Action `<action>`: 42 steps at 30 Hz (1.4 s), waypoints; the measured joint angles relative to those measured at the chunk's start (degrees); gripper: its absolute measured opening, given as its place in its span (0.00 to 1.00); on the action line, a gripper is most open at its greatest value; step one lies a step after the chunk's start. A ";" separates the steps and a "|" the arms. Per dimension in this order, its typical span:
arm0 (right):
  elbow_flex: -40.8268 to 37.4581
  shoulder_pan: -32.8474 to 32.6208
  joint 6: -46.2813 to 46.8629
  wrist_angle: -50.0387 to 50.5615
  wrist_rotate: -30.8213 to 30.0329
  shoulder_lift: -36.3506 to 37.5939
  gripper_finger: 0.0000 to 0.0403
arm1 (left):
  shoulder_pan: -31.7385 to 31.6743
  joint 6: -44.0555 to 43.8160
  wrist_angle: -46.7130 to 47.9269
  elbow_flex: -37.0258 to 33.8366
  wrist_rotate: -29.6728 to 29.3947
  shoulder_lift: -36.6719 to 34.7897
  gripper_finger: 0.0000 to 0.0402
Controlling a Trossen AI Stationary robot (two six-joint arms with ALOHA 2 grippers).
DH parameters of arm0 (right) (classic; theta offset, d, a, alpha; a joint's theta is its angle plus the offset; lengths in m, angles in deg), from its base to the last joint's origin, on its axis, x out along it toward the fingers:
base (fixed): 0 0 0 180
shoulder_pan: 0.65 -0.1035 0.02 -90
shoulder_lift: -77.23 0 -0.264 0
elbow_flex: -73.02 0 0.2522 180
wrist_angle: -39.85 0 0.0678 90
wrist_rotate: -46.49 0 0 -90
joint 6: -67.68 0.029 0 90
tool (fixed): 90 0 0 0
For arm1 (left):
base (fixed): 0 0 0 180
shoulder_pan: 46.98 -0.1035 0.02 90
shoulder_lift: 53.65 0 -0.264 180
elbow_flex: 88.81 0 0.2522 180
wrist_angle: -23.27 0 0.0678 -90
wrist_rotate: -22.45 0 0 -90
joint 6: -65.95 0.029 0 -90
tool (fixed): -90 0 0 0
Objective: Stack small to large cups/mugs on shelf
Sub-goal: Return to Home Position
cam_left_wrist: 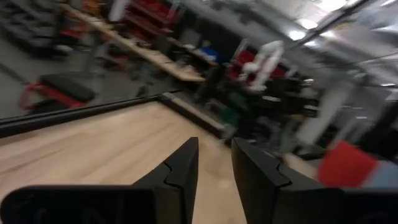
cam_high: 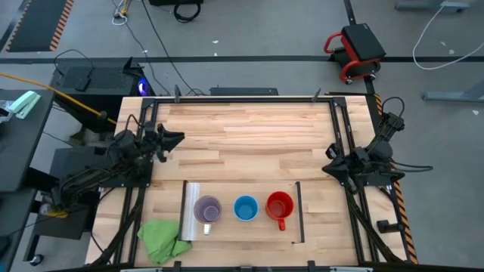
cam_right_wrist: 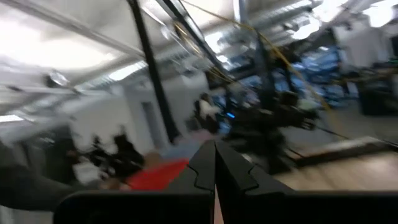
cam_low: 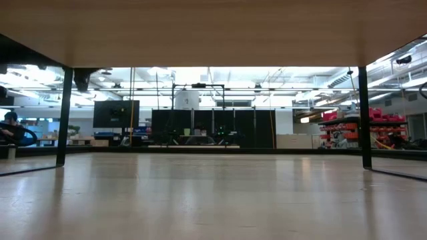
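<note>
I see the shelf (cam_high: 231,231) lying flat by the near edge of the bench (cam_high: 249,136), its long axis running from the left arm's side to the right arm's, silvery strip at the left end, dark strip at the right. Three mugs stand along that axis, mouths up and apart: purple mug (cam_high: 207,209) by the silvery strip, blue mug (cam_high: 245,208) in the middle, red mug (cam_high: 279,205) by the dark strip, its handle pointing to the near edge. A green cloth (cam_high: 162,239) lies off the shelf's left corner. The left gripper (cam_high: 175,138) sits tucked at the bench's left edge, pointing inward, jaws slightly parted; the right gripper (cam_high: 330,168) is tucked at the right edge, jaws closed on nothing
</note>
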State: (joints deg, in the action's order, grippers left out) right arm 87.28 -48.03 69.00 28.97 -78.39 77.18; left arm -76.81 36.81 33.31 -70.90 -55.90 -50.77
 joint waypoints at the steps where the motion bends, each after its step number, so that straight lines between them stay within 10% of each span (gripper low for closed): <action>1: 0.00 0.00 0.01 1.52 -1.58 0.00 0.02 | 0.00 0.72 1.14 0.01 -1.40 0.00 0.26; 13: 0.00 0.00 -4.51 8.78 -22.28 0.00 0.02 | 0.00 7.52 3.64 -0.01 -14.07 0.00 0.26; 22: 0.00 0.00 -4.12 14.12 -25.34 0.00 0.02 | 0.02 12.20 4.54 0.02 -17.02 0.09 0.26; 42: 0.00 -0.02 14.71 18.86 8.01 0.00 0.02 | 0.04 13.34 4.82 -0.01 -16.99 0.09 0.26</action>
State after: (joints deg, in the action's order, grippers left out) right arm 87.28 -48.05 83.71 47.83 -70.38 77.18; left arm -76.76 50.16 38.13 -70.91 -72.90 -50.69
